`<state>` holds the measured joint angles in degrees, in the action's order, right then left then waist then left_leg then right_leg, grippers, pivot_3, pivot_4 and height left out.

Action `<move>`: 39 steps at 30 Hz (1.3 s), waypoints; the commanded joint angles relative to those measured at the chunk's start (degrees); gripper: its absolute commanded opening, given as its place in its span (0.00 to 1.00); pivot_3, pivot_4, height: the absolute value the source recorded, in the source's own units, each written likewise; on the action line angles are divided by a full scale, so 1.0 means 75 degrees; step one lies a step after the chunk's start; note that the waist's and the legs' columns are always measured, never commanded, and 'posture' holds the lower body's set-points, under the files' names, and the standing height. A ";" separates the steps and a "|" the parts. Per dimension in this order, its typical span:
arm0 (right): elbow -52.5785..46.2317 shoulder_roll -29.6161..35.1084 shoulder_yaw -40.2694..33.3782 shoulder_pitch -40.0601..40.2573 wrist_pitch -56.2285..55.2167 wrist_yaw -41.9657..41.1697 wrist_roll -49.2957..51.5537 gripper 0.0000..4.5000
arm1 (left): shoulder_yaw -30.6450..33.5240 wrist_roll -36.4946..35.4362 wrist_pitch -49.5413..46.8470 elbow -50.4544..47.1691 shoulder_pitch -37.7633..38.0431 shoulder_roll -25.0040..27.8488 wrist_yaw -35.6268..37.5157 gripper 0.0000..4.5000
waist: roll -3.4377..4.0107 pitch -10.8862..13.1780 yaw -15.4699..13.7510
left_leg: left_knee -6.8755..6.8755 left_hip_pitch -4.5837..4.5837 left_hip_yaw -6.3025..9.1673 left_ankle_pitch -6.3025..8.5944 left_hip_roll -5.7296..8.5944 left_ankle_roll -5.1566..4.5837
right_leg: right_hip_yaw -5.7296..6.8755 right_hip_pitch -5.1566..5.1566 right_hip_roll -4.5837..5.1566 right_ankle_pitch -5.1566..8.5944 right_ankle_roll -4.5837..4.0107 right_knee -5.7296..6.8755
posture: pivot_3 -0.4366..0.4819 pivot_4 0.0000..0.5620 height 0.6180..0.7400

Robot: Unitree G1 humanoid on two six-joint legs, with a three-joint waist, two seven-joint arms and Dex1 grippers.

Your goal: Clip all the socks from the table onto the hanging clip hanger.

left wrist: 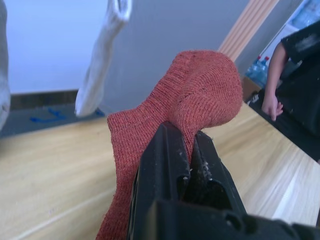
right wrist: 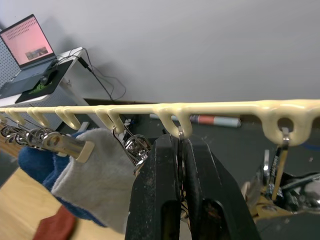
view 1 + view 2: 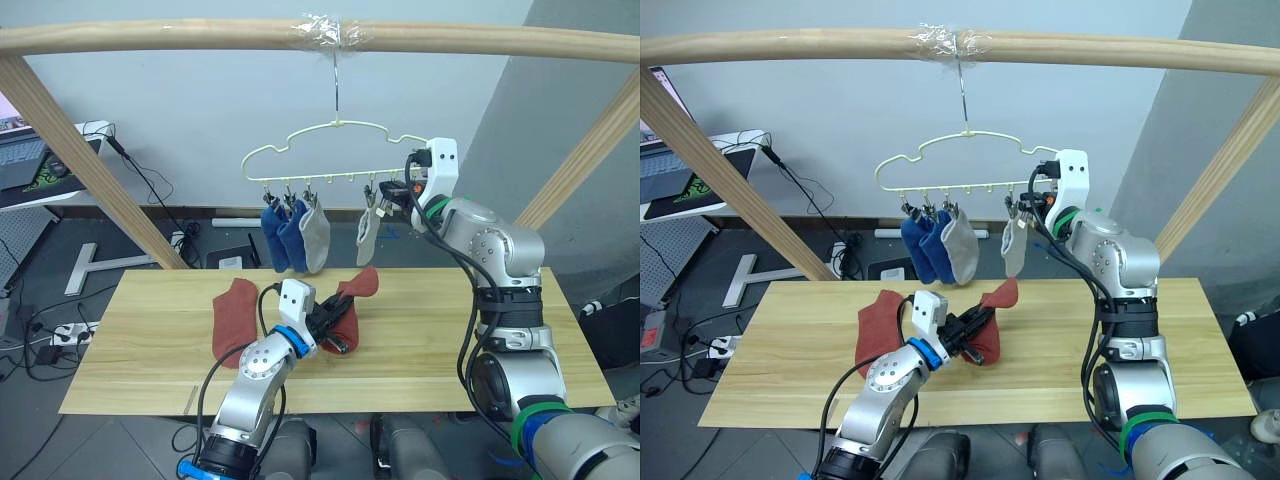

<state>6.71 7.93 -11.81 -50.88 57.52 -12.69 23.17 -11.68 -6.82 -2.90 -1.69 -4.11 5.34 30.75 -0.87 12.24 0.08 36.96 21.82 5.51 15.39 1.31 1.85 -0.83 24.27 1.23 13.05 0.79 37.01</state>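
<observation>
Left gripper (image 3: 333,328) clenched on a rust-red sock (image 3: 352,296) at table centre, sock lifted partly off the table (image 3: 150,360), toe end flopping up toward 1 o'clock of the fingers; wrist view shows only a thin fold of knit between the pads, so the grip is shallow and it could slip out on the way up. Second rust-red sock (image 3: 234,315) lies flat at 9 o'clock of the gripper, just beside it. Right gripper (image 2: 181,192) is up at the clip hanger (image 3: 330,150), fingers closed on a clip under the bar, with both grey socks (image 3: 315,238) hung at 9 o'clock of it; I can't tell from this angle if the clip is actually squeezed open. Two blue socks (image 3: 282,235) already hang at the hanger's 9 o'clock end. Risks: hanger swings on its hook from the pole (image 3: 320,38), so any side load from the right arm rotates it and the left hand misses the clip mouth; pinch slipping off the clip lets it snap shut early; bunched cuff won't feed into a narrow clip; bumping the neighbouring grey sock could pull it loose
</observation>
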 commanded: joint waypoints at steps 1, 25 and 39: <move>-0.0200 -0.0114 -0.0406 -0.0255 0.0769 0.0243 0.0469 0.00 | -0.0187 0.0295 0.0611 -0.0192 -0.0185 -0.0206 -0.0362 0.01 | 0.0000 0.0000 -0.0013 | 0.0001 0.0003 0.0004 0.0000 0.0004 0.0000 | 0.0003 0.0000 0.0004 0.0000 0.0000 -0.0002 | 0.51 0.37 1.00; -0.0729 -0.0245 -0.1359 -0.0273 0.2515 0.1027 0.1405 0.00 | 0.0155 0.0186 0.1042 0.0651 -0.0984 -0.0654 -0.1092 0.01 | 0.0000 0.0000 0.0014 | 0.0003 0.0005 -0.0021 0.0000 0.0001 -0.0002 | 0.0025 -0.0003 -0.0008 0.0000 0.0001 0.0007 | 0.48 0.36 1.00; -0.1151 -0.0536 -0.1683 -0.0254 0.3038 0.1383 0.1592 0.00 | 0.0157 0.0211 0.1317 0.1021 -0.1286 -0.0949 -0.1210 0.01 | 0.0000 0.0000 0.0026 | 0.0005 0.0006 -0.0026 0.0000 0.0002 -0.0003 | 0.0023 -0.0003 -0.0010 0.0000 0.0000 0.0007 | 0.47 0.34 1.00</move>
<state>0.06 3.97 -23.55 -52.97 79.59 -2.96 34.73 -10.68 -4.73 4.77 7.32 -12.33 -0.83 22.07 -0.87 12.24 0.27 37.00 21.87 5.30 15.39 1.33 1.83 -0.66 24.25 1.16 13.05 0.79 37.06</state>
